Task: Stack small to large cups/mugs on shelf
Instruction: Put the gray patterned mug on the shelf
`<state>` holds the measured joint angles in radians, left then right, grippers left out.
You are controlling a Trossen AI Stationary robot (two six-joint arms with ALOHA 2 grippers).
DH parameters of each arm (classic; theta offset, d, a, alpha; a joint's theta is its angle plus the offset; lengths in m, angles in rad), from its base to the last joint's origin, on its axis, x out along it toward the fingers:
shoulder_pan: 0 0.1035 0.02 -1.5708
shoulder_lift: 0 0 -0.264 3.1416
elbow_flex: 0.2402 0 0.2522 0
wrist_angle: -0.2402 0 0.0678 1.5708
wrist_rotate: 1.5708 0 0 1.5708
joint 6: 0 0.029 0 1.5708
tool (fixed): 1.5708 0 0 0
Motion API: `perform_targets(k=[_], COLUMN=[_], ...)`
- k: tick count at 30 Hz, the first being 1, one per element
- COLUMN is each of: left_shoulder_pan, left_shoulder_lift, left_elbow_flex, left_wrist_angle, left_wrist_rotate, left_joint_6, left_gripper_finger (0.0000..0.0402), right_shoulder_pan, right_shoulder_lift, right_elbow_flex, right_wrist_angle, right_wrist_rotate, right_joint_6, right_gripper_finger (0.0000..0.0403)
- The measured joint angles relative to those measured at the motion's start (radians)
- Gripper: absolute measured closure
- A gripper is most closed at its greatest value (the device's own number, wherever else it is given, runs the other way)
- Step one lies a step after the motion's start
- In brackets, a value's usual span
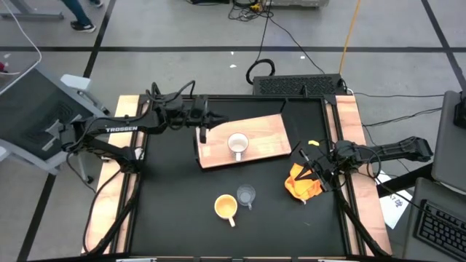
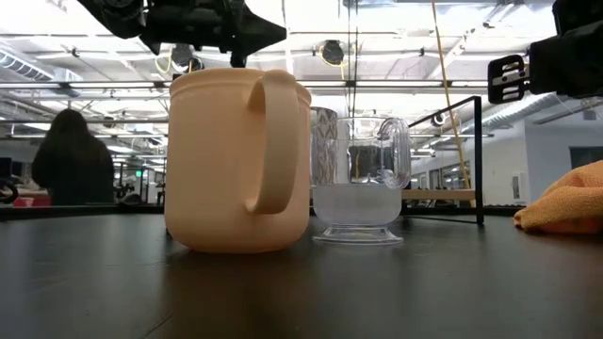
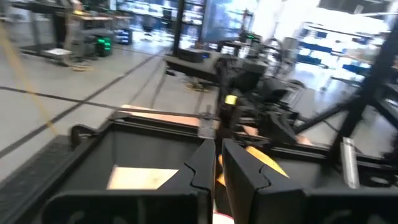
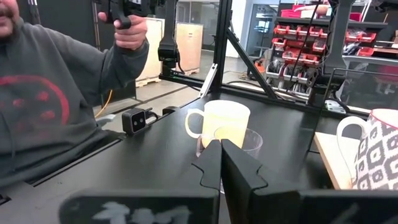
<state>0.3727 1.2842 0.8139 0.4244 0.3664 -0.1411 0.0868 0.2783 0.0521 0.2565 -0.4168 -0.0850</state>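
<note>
- While the white mug (image 1: 238, 144) is sitting mid-shelf (image 1: 271, 129), your left gripper (image 1: 203, 135) is hovering at the shelf's left end, fingers nearly closed, gripping nothing.
- You're needing the glass cup (image 1: 246, 195) beside the yellow-orange mug (image 1: 226, 207), near the tabletop's front edge.
- Right gripper (image 1: 314, 170) is waiting closed by the right edge.

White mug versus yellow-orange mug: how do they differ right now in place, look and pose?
The white mug stands on the wooden shelf; the yellow-orange mug stands on the black tabletop, not yet moved. The white mug carries a dark pattern, seen in the right wrist view; the yellow-orange mug is plain. The white mug stands alone; the yellow-orange mug has the clear glass cup right beside it. Both are upright, with handles, and unheld.
</note>
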Motion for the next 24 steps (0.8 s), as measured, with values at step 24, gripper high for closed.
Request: perform_targets(k=[24], left_shoulder_pan=[0.019], left_shoulder_lift=[0.170], left_elbow_flex=[0.289], left_wrist_angle=[-0.314], left_wrist_rotate=[0.088], left_joint_6=[0.041], left_gripper_finger=[0.0371], right_shoulder_pan=[0.000], right_shoulder_lift=[0.000], right_elbow_flex=[0.000], right_wrist_angle=[0.001], right_wrist_rotate=[0.003], right_joint_6=[-0.007], right_gripper_finger=[0.0403])
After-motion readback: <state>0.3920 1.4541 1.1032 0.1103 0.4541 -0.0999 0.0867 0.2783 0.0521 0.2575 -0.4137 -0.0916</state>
